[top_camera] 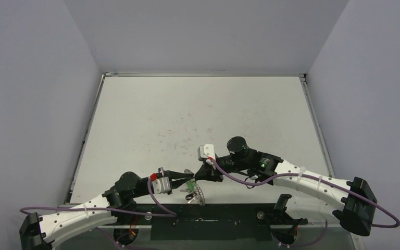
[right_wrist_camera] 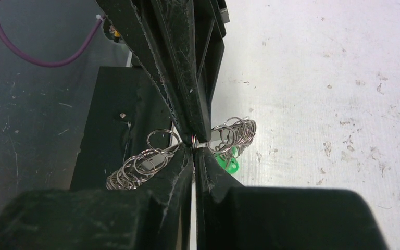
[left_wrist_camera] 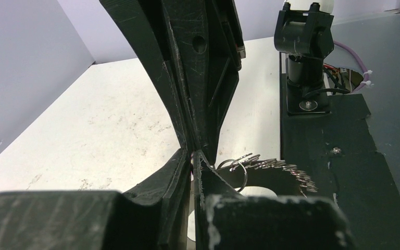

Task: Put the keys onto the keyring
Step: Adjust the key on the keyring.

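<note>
The keyring (top_camera: 199,194), a hoop of many small linked silver rings, hangs just above the table's near edge. It also shows in the left wrist view (left_wrist_camera: 278,166) and the right wrist view (right_wrist_camera: 135,167). My left gripper (top_camera: 191,181) and right gripper (top_camera: 200,177) meet tip to tip at its rim. In its own view the right gripper (right_wrist_camera: 194,147) is shut on a thin ring of the rim. The left gripper (left_wrist_camera: 192,159) is shut on a thin metal edge at the same spot. The green-headed key (right_wrist_camera: 228,165) hangs under the rim; it shows in the top view (top_camera: 190,184). A black-headed key hangs there too. I cannot make out the silver key.
A black base plate (top_camera: 213,221) with both arm mounts runs along the near edge, right under the ring. The right arm's base post (left_wrist_camera: 304,47) stands on it. Purple cables (top_camera: 239,182) loop by both arms. Grey walls close in the white table (top_camera: 198,114).
</note>
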`<state>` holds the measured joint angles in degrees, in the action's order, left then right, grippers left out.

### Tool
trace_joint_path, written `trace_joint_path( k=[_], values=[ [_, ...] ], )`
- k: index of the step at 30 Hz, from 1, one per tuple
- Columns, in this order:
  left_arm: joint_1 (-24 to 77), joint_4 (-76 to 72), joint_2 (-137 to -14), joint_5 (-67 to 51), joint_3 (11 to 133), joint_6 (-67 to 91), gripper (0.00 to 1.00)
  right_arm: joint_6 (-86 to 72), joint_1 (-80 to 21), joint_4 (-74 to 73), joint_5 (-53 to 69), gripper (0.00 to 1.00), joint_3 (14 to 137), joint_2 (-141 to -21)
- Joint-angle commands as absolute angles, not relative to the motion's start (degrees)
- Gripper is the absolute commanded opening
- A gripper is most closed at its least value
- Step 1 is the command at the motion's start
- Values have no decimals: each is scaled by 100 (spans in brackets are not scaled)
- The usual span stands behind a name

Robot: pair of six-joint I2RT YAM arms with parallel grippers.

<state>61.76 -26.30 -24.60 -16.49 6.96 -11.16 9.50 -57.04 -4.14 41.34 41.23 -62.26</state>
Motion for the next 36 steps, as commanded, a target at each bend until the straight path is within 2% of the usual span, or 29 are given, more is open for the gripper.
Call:
trace_joint_path(
  k=[1, 5, 9, 15, 24, 36],
  values=[
    [6196, -2626, -2184, -1690, 1051, -1155, 9, 1204, -5678, -936, 3751, 0, 4439, -6056],
    [6196, -1798, -1960, -1574, 1332, -1331, 19, 1438, -5700, -2027, 3448, 0, 5081, -6205],
    [6196, -914, -1885, -1479, 1642, -1517, 23, 1603, -5784, -3121, 3060, 0, 5729, -6492],
    [6200, -47, -2263, -1416, 2132, -1692, 26, 1470, -6118, -3817, 2422, 0, 6486, -6816],
    [6198, 102, -3006, -1433, 2396, -1810, 29, 1238, -6489, -5015, 2069, 0, 7722, -7867],
    [6197, -448, -3369, -1619, 2303, -1758, 28, 1179, -6568, -4811, 2311, 0, 7717, -8057]
  ],
)
